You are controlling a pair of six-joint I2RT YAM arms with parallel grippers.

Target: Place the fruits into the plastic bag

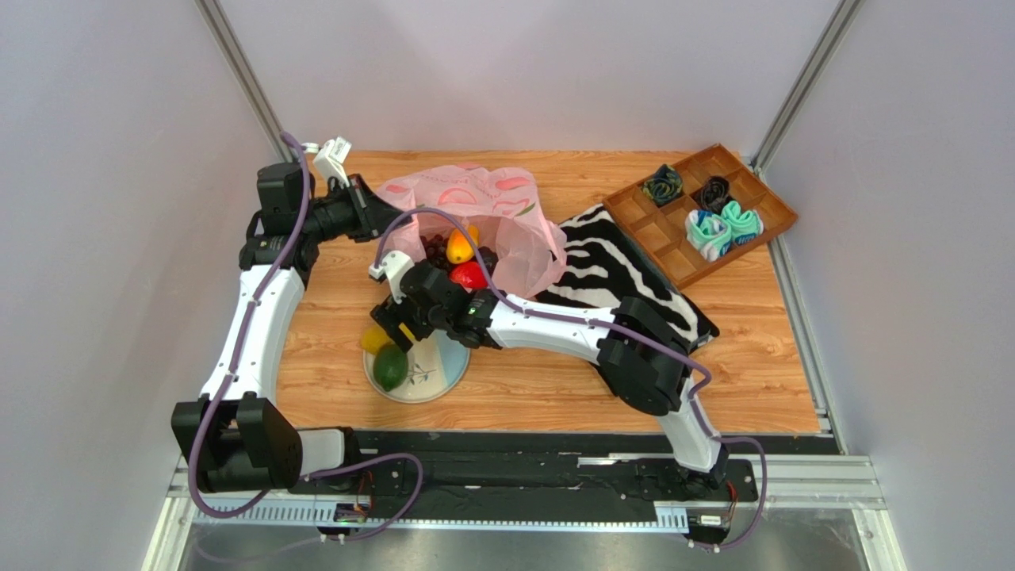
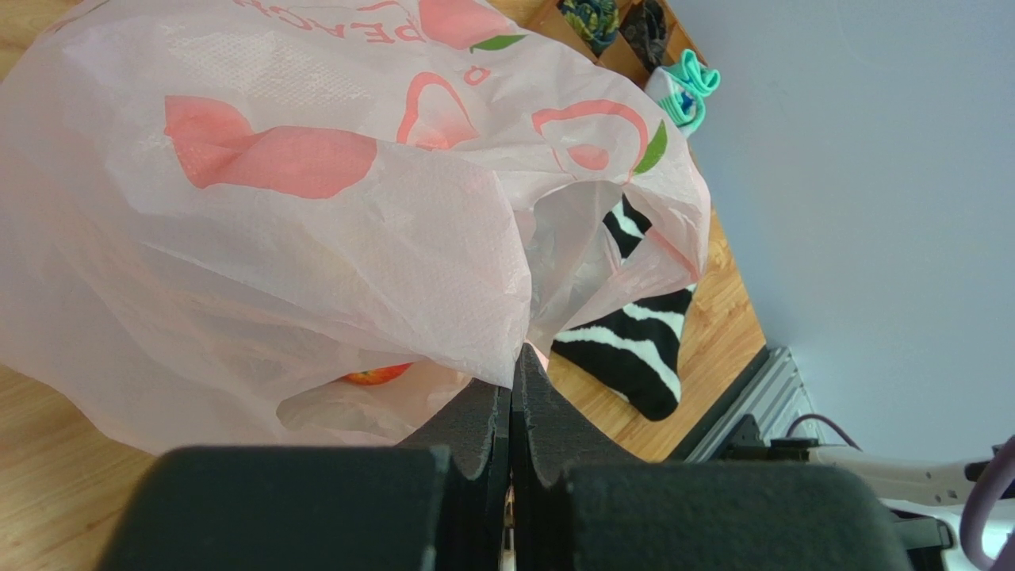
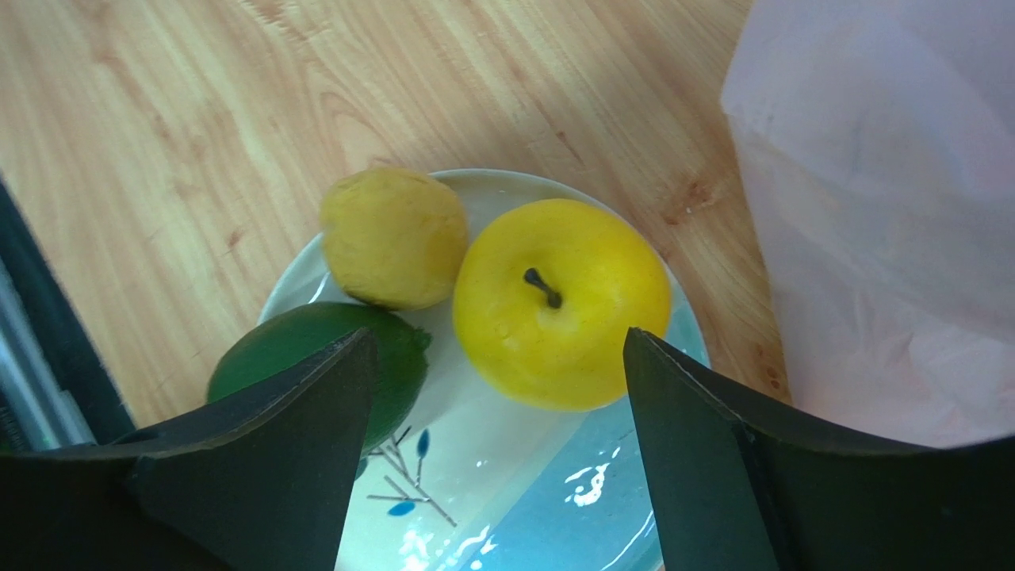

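Right wrist view looks straight down. The right gripper [image 3: 494,345] is spread wide and empty, its two fingers flanking the smooth yellow fruit [image 3: 560,303], which sits directly beneath, a little toward one finger. That fruit is nearly round, so no axis favours the grip. Touching it on the plate [image 3: 536,512] is the rough lemon [image 3: 393,236], and the green fruit [image 3: 304,339] lies just beside. Beyond the plate gapes the plastic bag [image 1: 477,196], with the red fruit [image 1: 468,275], mango [image 1: 460,246] and grapes [image 1: 434,250] inside. At its left rim the left gripper [image 2: 512,399] is pinched tight on the film, holding the mouth up.
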